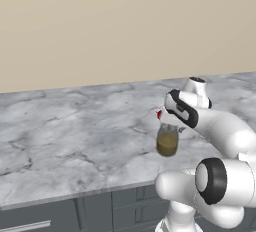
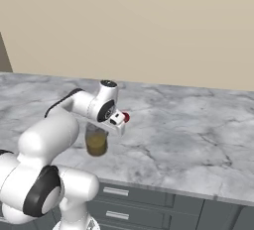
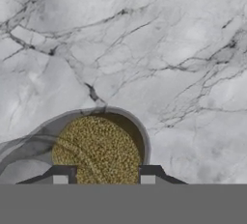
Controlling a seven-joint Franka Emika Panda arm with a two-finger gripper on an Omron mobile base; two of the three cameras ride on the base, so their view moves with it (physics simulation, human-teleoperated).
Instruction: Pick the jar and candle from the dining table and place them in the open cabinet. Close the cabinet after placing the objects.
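The jar (image 1: pixel 167 141) stands near the front edge of the table (image 1: pixel 75 136). The claw (image 3: pixel 103 175) is down over its top, one finger (image 3: pixel 61 175) on each side, touching it.

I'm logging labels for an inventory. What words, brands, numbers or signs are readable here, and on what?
None: no text, number or sign shows. The jar carries no label, and the dining table bears only marble veining. The end effector has no markings.

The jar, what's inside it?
The jar holds olive-brown grainy stuff in its lower half. The gripper and hand cover its top, so the lid can't be seen clearly.
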